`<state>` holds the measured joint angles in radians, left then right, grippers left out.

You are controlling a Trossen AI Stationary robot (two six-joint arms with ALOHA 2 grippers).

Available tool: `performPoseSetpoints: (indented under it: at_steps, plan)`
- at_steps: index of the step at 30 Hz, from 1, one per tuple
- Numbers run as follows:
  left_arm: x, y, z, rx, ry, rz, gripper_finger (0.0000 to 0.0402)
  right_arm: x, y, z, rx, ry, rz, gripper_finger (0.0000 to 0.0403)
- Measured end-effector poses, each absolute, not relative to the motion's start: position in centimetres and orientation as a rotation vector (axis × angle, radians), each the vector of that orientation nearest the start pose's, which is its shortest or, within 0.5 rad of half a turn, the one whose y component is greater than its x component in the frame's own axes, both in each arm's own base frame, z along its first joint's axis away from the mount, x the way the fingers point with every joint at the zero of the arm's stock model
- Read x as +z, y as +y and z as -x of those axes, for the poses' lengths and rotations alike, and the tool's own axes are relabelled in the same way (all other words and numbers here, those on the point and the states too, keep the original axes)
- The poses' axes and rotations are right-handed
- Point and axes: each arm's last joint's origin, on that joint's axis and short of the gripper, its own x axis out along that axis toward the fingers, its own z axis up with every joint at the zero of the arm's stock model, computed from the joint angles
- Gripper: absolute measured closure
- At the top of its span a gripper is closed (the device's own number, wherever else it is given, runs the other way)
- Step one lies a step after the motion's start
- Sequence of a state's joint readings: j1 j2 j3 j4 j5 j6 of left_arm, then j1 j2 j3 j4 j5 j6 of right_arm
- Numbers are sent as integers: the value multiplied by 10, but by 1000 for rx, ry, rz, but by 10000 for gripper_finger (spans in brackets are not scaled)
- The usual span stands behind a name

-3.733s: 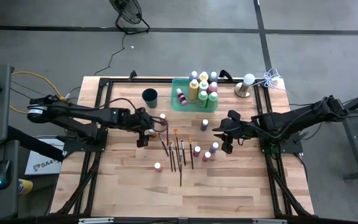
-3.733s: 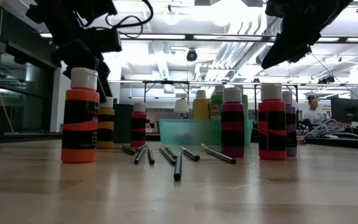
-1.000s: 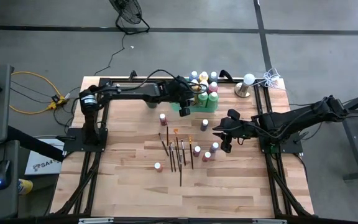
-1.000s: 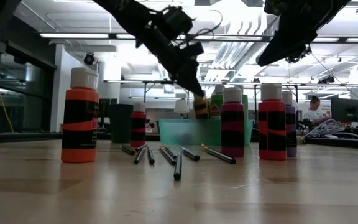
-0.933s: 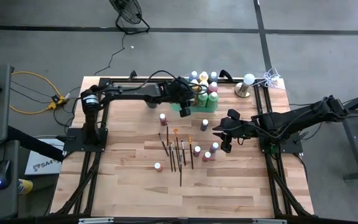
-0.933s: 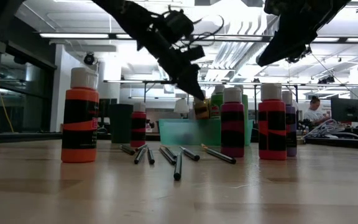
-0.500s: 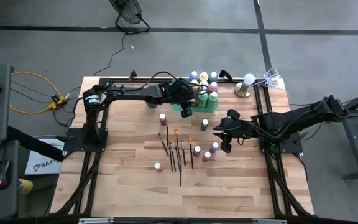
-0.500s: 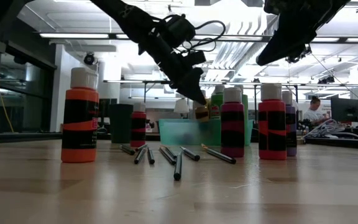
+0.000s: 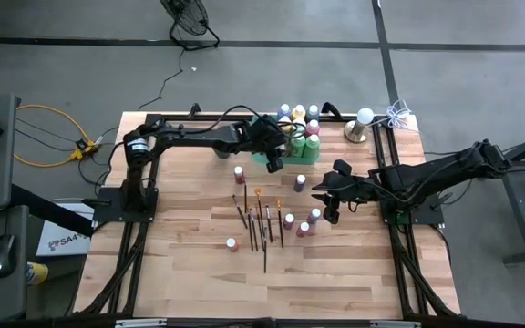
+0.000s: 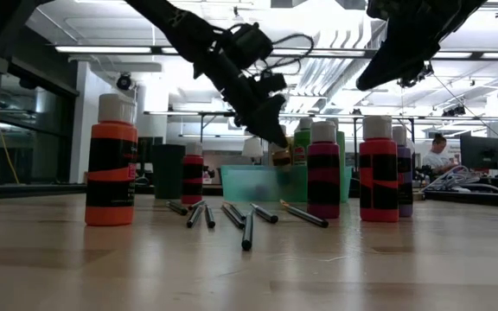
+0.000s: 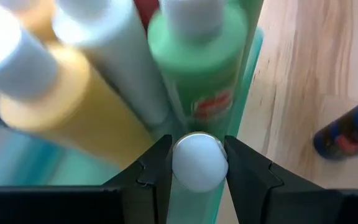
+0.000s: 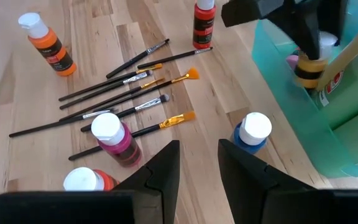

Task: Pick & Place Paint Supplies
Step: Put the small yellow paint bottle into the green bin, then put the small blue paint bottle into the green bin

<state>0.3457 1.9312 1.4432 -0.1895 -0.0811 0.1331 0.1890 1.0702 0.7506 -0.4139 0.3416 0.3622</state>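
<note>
A bottle goes to the green tray

Brushes (image 9: 262,223) and a few bottles (image 9: 231,243) sit mid table (image 9: 190,273). The right end effector (image 9: 331,216) hangs above them, open a little, holding nothing. Farther back, the left end effector (image 11: 197,163) pinches a bottle's white cap (image 11: 197,165) at the tray (image 9: 264,125) edge.

a pale wooden table (image 9: 190,273) fills the frame's centre. at its upper middle sits a green tray (image 9: 264,123); a dark cup (image 9: 220,143) stands left of it. loose paint bottles (image 9: 231,243) and fanned paintbrushes (image 9: 263,223) lie mid-table.
</note>
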Motion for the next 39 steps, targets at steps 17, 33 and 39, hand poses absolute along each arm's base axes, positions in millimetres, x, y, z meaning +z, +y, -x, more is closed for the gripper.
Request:
performPoseSetpoints:
  at_steps: [17,33,39]
  plan:
    - [220,159,-409,370,686,-10,239,251,31,-213,-271,671,-154,300]
    - [240,154,-397,351,713,-63,164,249,31,-211,-276,705,-149,300]
    - [268,146,-376,352,751,-57,163,227,29,-204,-363,737,-136,300]
